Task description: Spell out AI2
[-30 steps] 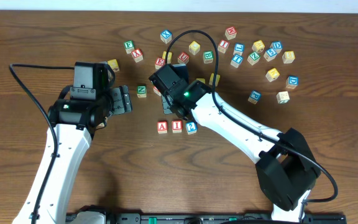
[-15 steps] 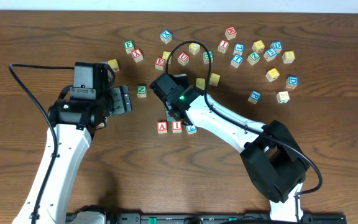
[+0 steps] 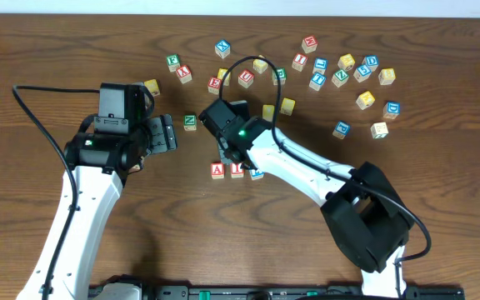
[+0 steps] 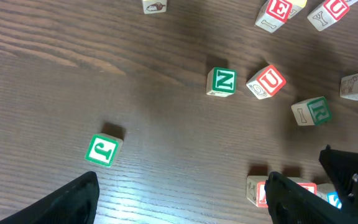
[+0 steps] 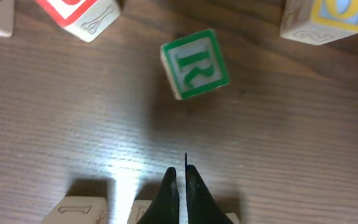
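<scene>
Dark wood tabletop, spare letter cubes scattered on far side. Row reads red A cube, red I cube, blue 2 cube; 2 sits slightly low. Right gripper pinched together, empty, tips down by I and 2; contact unclear. Left gripper spread wide, idle. I judge final tidying. Next: square up 2, then lift straight, no bumping row.

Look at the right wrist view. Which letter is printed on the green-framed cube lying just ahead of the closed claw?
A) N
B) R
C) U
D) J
B: the green cube ahead of the right claw carries a green R on its top face.
</scene>
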